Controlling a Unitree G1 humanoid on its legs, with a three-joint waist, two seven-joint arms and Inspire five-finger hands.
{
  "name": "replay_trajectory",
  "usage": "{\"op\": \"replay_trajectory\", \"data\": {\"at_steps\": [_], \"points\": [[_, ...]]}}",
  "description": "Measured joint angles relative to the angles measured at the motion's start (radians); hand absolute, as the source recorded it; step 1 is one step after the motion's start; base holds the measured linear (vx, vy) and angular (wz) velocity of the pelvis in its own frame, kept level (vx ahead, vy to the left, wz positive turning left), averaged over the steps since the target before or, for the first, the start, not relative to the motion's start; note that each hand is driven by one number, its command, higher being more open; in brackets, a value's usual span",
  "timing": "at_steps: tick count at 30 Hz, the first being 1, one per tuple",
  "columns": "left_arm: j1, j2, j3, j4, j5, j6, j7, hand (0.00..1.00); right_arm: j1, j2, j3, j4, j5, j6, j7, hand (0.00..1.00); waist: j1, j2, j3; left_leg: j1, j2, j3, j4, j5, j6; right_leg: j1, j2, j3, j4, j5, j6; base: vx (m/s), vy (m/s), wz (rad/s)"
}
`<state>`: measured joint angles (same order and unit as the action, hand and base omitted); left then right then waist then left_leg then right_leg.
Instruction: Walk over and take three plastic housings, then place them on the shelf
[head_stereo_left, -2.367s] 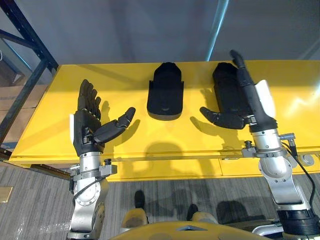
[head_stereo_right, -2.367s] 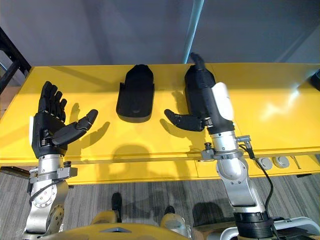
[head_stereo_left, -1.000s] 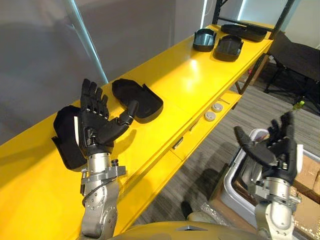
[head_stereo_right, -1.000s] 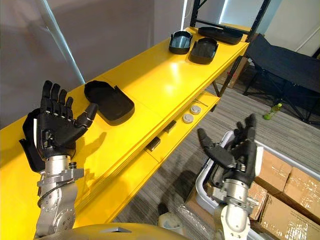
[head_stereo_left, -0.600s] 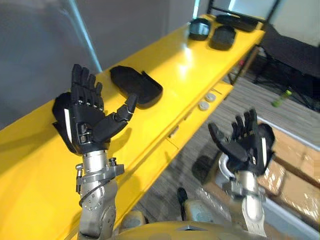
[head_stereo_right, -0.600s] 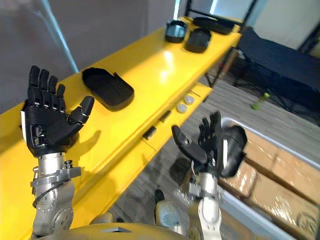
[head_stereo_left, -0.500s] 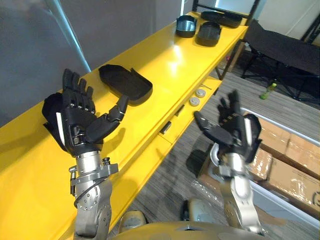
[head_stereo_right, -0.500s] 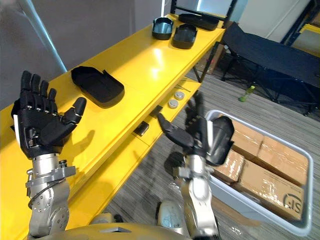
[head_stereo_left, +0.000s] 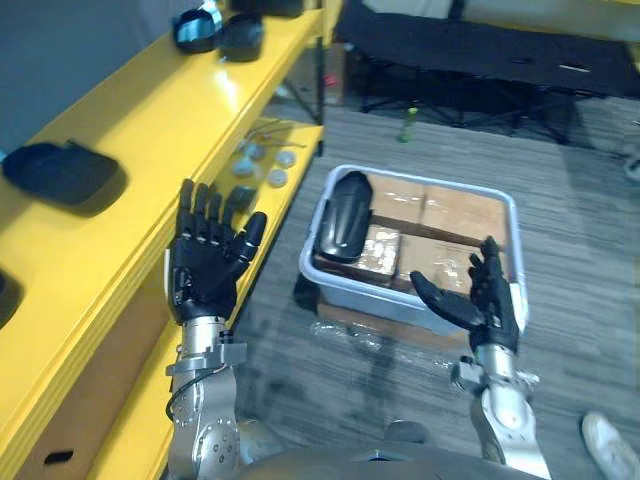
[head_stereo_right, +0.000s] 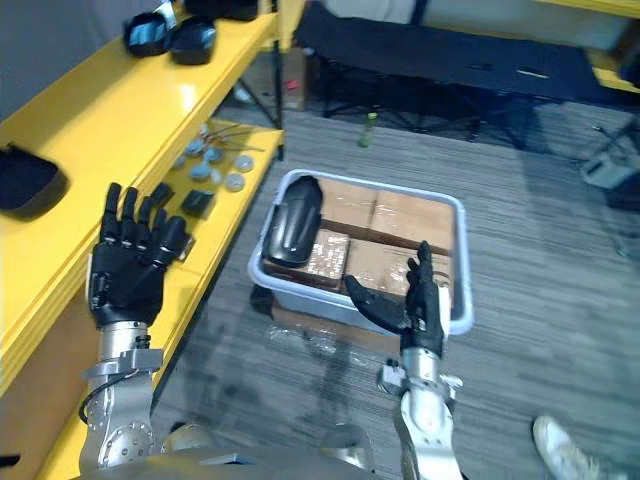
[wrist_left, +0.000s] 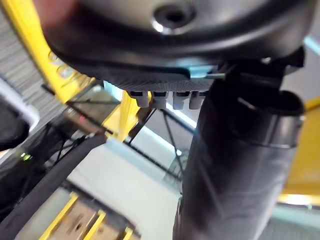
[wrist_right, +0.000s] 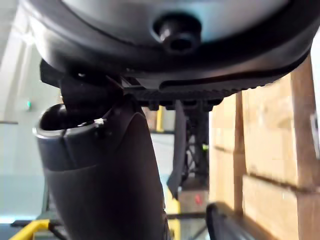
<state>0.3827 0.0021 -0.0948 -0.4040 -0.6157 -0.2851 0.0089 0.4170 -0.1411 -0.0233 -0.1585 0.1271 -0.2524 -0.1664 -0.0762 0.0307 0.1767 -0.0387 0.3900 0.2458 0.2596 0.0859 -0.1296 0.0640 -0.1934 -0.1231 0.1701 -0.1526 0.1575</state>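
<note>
A black plastic housing (head_stereo_left: 343, 215) lies in the left end of a grey bin (head_stereo_left: 508, 215) on the floor, on top of cardboard boxes (head_stereo_left: 440, 262). Another black housing (head_stereo_left: 55, 172) rests on the yellow shelf (head_stereo_left: 130, 130) at the left, and two more (head_stereo_right: 170, 35) sit at its far end. My left hand (head_stereo_left: 205, 270) is raised beside the shelf edge, open and empty. My right hand (head_stereo_left: 480, 300) hovers open over the bin's near right side, apart from the housing. Its thumb (wrist_right: 110, 175) shows straight in the right wrist view.
The shelf's lower level holds small round parts (head_stereo_left: 260, 165). A black folding cot (head_stereo_left: 470, 50) stands beyond the bin, with a green bottle (head_stereo_left: 407, 125) on the floor near it. A person's white shoe (head_stereo_left: 605, 445) is at the lower right. Grey carpet surrounds the bin.
The camera has swung from the shelf down to the floor, bringing the bin with its housing in front of me. Both hands stay open and empty.
</note>
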Motion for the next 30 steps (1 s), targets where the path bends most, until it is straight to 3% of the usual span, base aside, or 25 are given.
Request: {"op": "replay_trajectory", "data": {"at_steps": [2,3,4,5,8,11,16,22,30], "points": [[0.0,0.008,-0.014,-0.002,-0.003,-0.001,-0.015,1.0,0.007,-0.006,-0.031,-0.015,0.022,-0.015,0.036,1.0,-0.007,0.025,-0.012,0.015,-0.073,-0.05,-0.003,-0.122,0.047,-0.056,-0.005,0.064,0.0,0.019,0.003,-0.11,0.064,-0.91],[0.0,0.008,-0.018,-0.001,-0.003,-0.001,-0.019,1.0,0.01,-0.009,-0.035,-0.015,0.029,-0.014,0.041,1.0,-0.011,0.031,-0.015,0.015,-0.091,-0.057,-0.01,-0.156,0.059,-0.066,-0.005,0.073,0.001,0.03,0.008,-0.07,0.095,-0.47],[-0.003,0.008,-0.024,0.001,-0.002,-0.001,-0.026,1.0,0.021,-0.01,-0.037,-0.014,0.045,-0.007,0.047,1.0,-0.01,0.038,-0.018,0.02,-0.111,-0.078,-0.039,-0.207,0.061,-0.086,-0.007,0.082,-0.002,0.047,0.019,-0.06,0.14,-0.24],[-0.019,0.011,-0.024,0.006,0.0,-0.001,-0.031,1.0,0.023,-0.008,-0.031,-0.007,0.048,0.013,0.052,1.0,-0.005,0.04,-0.016,0.026,-0.14,-0.119,-0.063,-0.232,0.017,-0.099,-0.017,0.094,-0.003,0.066,0.032,-0.08,0.167,-0.27],[-0.008,0.031,-0.018,0.039,0.013,0.0,-0.038,1.0,0.018,0.023,0.012,0.047,0.062,0.05,0.031,1.0,0.036,0.003,-0.001,0.034,-0.207,-0.151,-0.07,-0.243,-0.003,-0.095,-0.06,0.093,-0.065,0.131,0.047,-0.12,0.183,-0.42],[-0.005,0.055,-0.018,0.094,0.07,0.008,-0.039,1.0,-0.046,0.029,0.017,0.157,0.084,0.06,-0.013,1.0,0.049,-0.004,0.0,0.022,-0.231,-0.141,-0.06,-0.245,-0.009,-0.097,-0.084,0.076,-0.102,0.172,0.051,-0.06,0.103,-0.16],[-0.012,0.093,-0.104,0.138,0.122,0.085,-0.059,1.0,-0.296,-0.008,-0.026,0.352,0.088,0.099,-0.155,1.0,0.06,0.009,0.037,-0.067,-0.237,-0.172,0.038,-0.272,-0.028,-0.127,-0.085,0.071,-0.152,0.234,0.054,-0.05,0.049,-0.06],[-0.106,0.133,-0.187,0.198,0.159,0.145,-0.094,1.0,-0.603,-0.122,-0.031,0.441,0.126,0.113,-0.223,1.0,0.104,-0.022,0.144,-0.151,-0.241,-0.212,0.1,-0.29,-0.024,-0.162,-0.079,0.034,-0.174,0.295,0.034,-0.13,0.022,0.04],[-0.142,0.163,-0.217,0.29,0.157,0.154,-0.08,1.0,-0.963,-0.292,-0.025,0.656,0.133,0.176,-0.227,1.0,0.177,0.011,0.229,-0.24,-0.243,-0.294,0.121,-0.25,-0.032,-0.196,-0.066,-0.032,-0.172,0.295,0.034,-0.05,-0.016,0.21]]}}
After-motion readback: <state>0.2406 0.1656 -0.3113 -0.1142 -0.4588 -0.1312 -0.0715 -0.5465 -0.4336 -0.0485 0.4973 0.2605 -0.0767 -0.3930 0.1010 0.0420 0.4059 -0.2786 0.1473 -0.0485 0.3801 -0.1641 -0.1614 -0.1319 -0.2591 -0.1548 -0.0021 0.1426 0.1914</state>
